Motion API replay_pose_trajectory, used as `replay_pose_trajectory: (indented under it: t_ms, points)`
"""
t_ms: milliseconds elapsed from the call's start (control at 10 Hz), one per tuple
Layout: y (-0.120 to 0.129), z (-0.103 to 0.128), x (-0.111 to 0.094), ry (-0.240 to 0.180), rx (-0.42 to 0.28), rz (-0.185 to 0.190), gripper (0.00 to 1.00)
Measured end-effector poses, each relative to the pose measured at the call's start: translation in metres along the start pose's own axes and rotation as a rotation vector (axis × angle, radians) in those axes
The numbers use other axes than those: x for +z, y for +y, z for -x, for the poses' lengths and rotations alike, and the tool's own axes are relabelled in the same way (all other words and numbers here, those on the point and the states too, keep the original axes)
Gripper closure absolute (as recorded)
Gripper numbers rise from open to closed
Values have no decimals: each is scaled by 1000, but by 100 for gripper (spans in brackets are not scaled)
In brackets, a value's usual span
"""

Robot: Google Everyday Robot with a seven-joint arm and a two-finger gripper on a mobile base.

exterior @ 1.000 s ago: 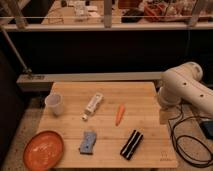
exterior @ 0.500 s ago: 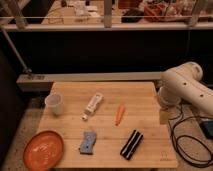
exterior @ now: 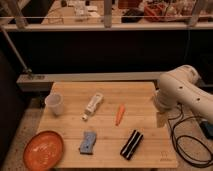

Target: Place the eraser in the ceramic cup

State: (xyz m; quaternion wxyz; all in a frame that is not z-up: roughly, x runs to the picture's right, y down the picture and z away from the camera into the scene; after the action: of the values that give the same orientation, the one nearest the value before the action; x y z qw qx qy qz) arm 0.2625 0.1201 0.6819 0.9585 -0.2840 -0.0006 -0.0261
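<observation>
Just 1 camera watches this spot. It sits high up on the near side of the wooden surface [exterior: 145, 90] and looks down at a slant across it, toward the dark wall and the railed ledge [exterior: 100, 25] behind. It stands at a middling distance, so the whole surface fits in the frame with floor showing on both sides. The orange plate [exterior: 44, 149] on the near left corner lies close to the bottom border. The white arm [exterior: 180, 90] is cut off by the right border, and its end effector [exterior: 161, 119] hangs by the right edge of the surface.
</observation>
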Motion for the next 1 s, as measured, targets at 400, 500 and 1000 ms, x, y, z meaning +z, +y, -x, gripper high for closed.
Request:
replay_pose_trajectory:
  t_ms: [400, 500, 1000]
  points:
    - [9, 13, 7, -5, -70, -3, 20]
    - [11, 16, 9, -6, -87, -5, 20]
    - [24, 29, 17, -20, -163, -7, 20]
